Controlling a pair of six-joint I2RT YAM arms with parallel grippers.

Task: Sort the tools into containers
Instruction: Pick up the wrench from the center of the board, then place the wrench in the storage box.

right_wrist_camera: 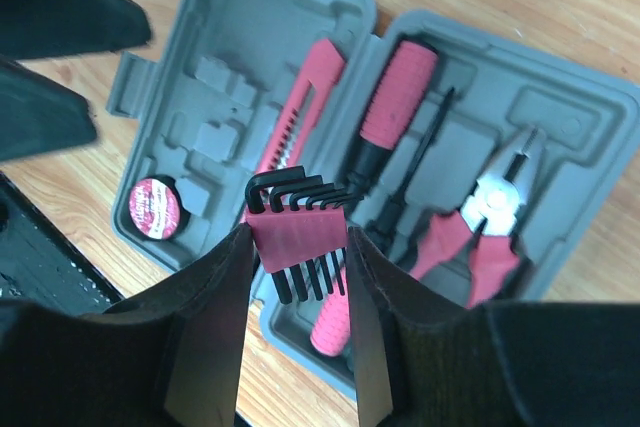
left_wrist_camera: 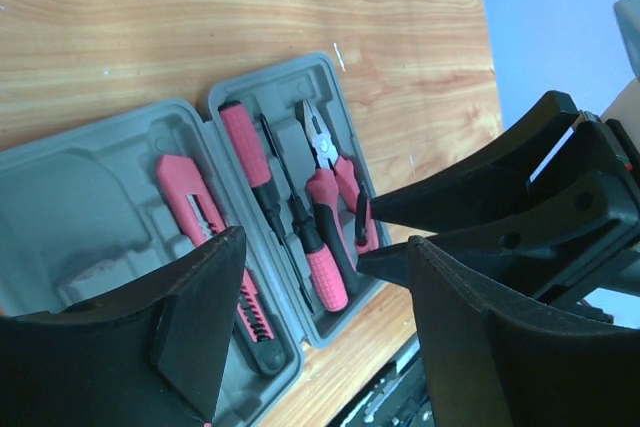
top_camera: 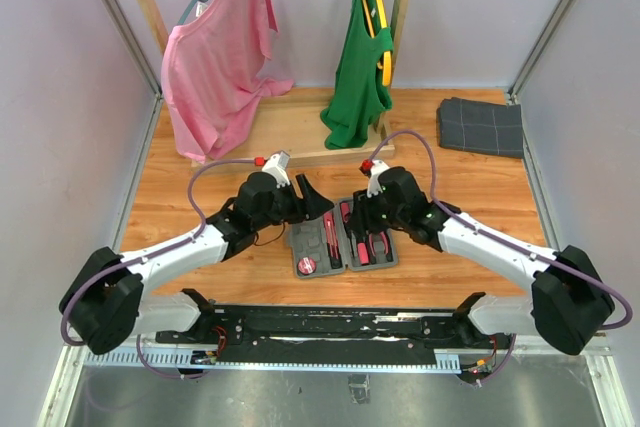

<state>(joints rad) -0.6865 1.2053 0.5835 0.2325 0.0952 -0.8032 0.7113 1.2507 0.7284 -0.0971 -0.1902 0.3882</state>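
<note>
The grey tool case point(top_camera: 300, 239) lies open flat on the wooden table, also in the left wrist view point(left_wrist_camera: 90, 177) and the right wrist view point(right_wrist_camera: 230, 7). In its recesses lie pliers point(right_wrist_camera: 480, 217), a pink-handled screwdriver point(right_wrist_camera: 397, 95), a pink knife-like tool point(right_wrist_camera: 305, 97) and a small round red piece point(right_wrist_camera: 158, 209). My right gripper point(right_wrist_camera: 297, 237) hovers over the case, shut on a red holder of black hex keys point(right_wrist_camera: 298, 225). My left gripper point(left_wrist_camera: 325, 247) hangs open over the case's far edge with nothing between its fingers. From above, both grippers point(top_camera: 318, 202) point(top_camera: 366, 213) meet at the case.
A dark grey folded cloth point(top_camera: 482, 125) lies at the back right. A wooden rack at the back holds a pink shirt point(top_camera: 215, 57) and a green shirt point(top_camera: 360, 72). A black rail point(top_camera: 330, 327) runs along the near edge.
</note>
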